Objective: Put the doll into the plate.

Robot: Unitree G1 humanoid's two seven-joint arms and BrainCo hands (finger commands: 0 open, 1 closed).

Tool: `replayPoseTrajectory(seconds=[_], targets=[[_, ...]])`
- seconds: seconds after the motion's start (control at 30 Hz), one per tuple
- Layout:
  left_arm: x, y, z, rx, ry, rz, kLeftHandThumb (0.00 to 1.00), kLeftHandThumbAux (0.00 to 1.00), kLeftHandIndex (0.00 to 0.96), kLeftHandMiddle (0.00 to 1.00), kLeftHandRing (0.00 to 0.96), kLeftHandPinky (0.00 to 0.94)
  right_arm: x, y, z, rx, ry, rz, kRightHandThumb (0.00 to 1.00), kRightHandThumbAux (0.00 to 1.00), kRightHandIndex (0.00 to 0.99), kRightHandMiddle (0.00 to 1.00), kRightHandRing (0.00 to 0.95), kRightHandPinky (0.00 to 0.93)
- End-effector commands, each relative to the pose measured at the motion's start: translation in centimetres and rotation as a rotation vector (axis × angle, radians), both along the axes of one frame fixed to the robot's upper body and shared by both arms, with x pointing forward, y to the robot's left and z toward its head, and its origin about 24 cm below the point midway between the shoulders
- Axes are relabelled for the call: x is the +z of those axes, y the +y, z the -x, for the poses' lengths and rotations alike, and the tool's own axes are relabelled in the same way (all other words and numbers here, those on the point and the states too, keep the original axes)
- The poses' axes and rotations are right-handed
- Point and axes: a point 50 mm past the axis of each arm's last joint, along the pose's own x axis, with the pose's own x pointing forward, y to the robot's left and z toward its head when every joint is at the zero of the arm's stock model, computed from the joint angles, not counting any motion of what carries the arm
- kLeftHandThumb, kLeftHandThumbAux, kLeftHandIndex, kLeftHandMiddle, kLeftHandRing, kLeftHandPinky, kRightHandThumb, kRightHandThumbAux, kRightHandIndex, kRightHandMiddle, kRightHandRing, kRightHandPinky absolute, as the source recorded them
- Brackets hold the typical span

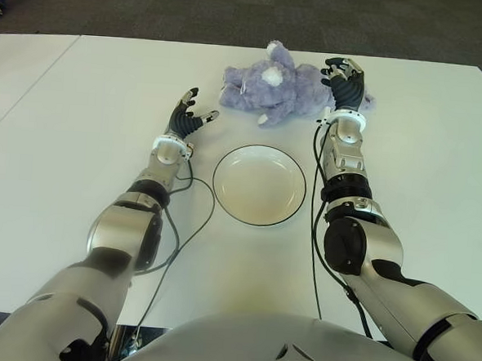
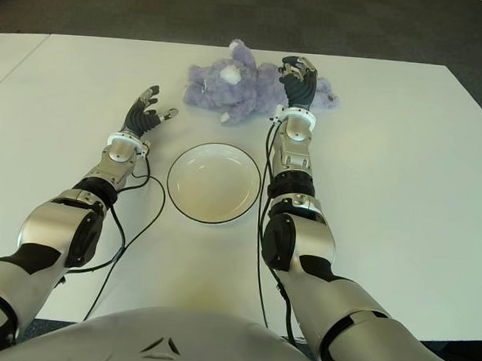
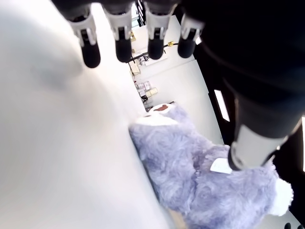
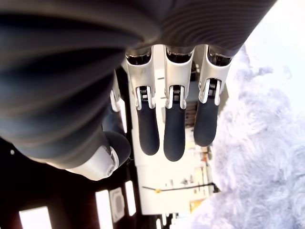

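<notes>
Right hand (image 1: pixel 343 82): raised over the right end of the doll, toward the far edge of the tabletop; fingers (image 4: pixel 174 133) half curled, grasping nothing; whether the palm touches the plush cannot be told.
Left hand (image 1: pixel 188 114): shows to the left of the plate and short of the doll, well apart from both; fingers (image 3: pixel 123 45) straight and released, holding nothing; it does not touch the surface.
Doll (image 1: pixel 267 90): purple plush animal with pale patches, lying on its side near the middle of the far edge; outside the plate, just beyond the plate's far rim; in neither hand.
Plate (image 1: pixel 230 159): round, cream, dark-rimmed, shallow; holds nothing; sits at the centre of the tabletop between the two forearms.
Cables (image 1: pixel 196 219): dark, one trailing from each wrist back toward the near edge; the left one loops beside the plate's left rim.
Tabletop (image 1: pixel 64 121): white, flat.
Floor (image 1: pixel 235 12): dark carpet beyond the far edge.
</notes>
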Motion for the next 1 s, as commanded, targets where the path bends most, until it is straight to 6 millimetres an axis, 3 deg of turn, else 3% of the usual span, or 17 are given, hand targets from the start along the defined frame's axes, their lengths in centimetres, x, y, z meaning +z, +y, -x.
replayPoseTrajectory(seconds=[0.03, 0.27, 0.57, 0.8, 1.0], targets=[[0.7, 0.0, -0.6, 0.028, 0.001, -0.050, 0.113, 0.681, 0.001, 0.042, 0.071, 0.093, 5.5, 0.3, 3.9, -0.502, -0.632, -0.307, 0.677, 0.727, 0.413, 0.330, 0.370, 0.364], [2.2, -0.3, -1.5, 0.023, -0.044, -0.061, 0.112, 0.702, 0.000, 0.038, 0.062, 0.099, 7.0, -0.6, 2.8, -0.451, -0.644, -0.223, 0.673, 0.733, 0.406, 0.304, 0.342, 0.329], [4.0, -0.4, -2.3, 0.016, -0.114, -0.064, 0.138, 0.719, 0.006, 0.039, 0.055, 0.076, 7.3, -1.0, 1.5, -0.315, -0.594, -0.151, 0.687, 0.730, 0.408, 0.291, 0.282, 0.234], [6.9, -0.7, -3.3, -0.013, -0.237, -0.183, 0.110, 0.687, 0.000, 0.000, 0.001, 0.001, 6.1, -2.2, 0.4, -0.172, -0.469, 0.048, 0.694, 0.730, 0.413, 0.232, 0.196, 0.153], [8.5, -1.2, -3.8, -0.039, -0.305, -0.261, 0.100, 0.662, 0.000, 0.000, 0.000, 0.000, 5.2, -3.6, -0.3, -0.122, -0.360, 0.202, 0.690, 0.734, 0.407, 0.210, 0.172, 0.163]])
